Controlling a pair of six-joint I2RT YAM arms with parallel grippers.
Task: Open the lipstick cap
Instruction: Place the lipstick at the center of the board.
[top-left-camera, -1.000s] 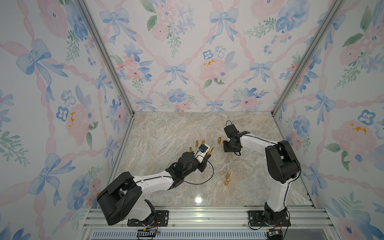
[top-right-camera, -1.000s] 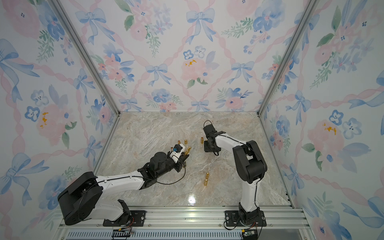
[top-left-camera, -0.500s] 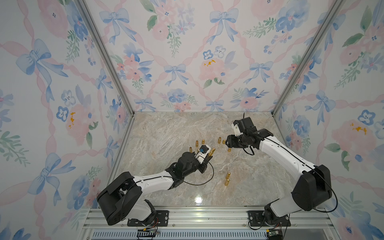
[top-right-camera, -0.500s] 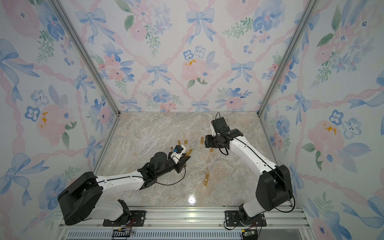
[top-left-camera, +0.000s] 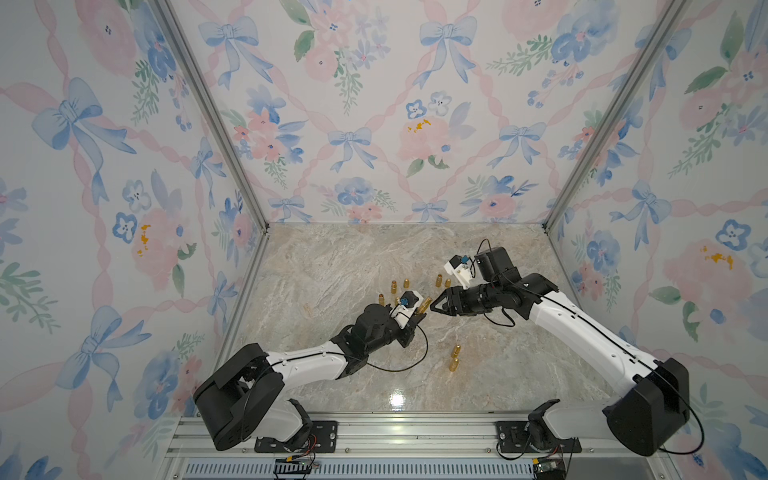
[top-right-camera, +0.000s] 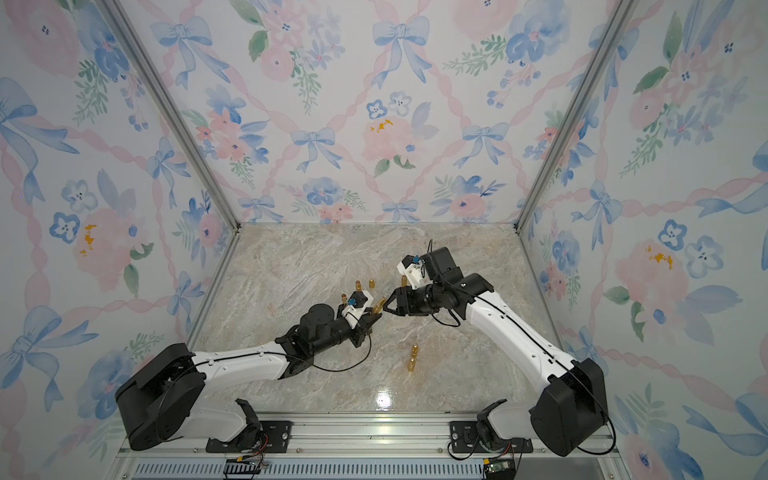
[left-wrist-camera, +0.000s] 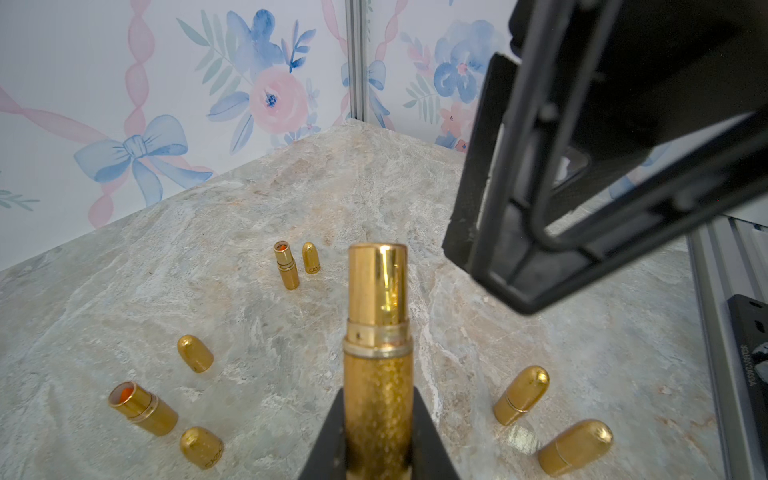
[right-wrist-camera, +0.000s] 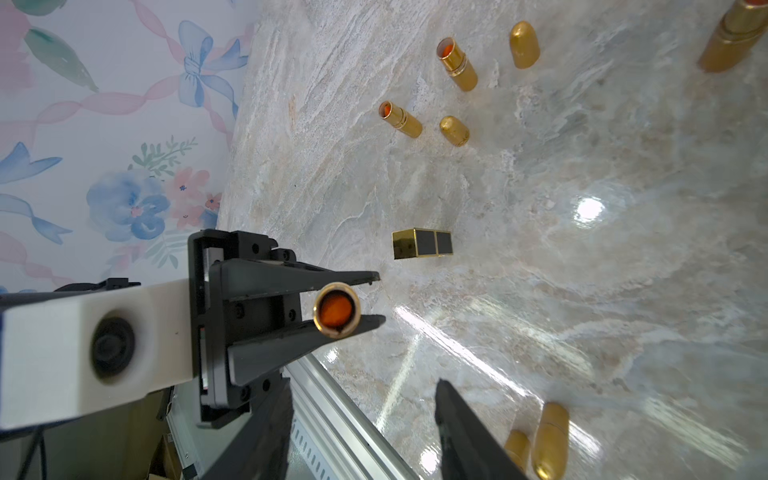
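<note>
In a top view the left gripper (top-left-camera: 419, 314) is clamped on the gold lipstick (top-left-camera: 423, 306). The right gripper (top-left-camera: 434, 308), jaws parted and empty, sits just beside the gold lipstick's tip.

In the left wrist view the gold lipstick (left-wrist-camera: 377, 332) wears no cap, and loose caps (left-wrist-camera: 194, 353) lie beyond it.

In the right wrist view the gold lipstick (right-wrist-camera: 336, 309) points end-on, orange inside its open mouth. A black-and-gold square tube (right-wrist-camera: 422, 243) lies beyond it.

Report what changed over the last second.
The right gripper swung leftward toward the left gripper, jaws open and empty. The left gripper stayed shut on its uncapped lipstick; the loose lipsticks stayed put.
</note>
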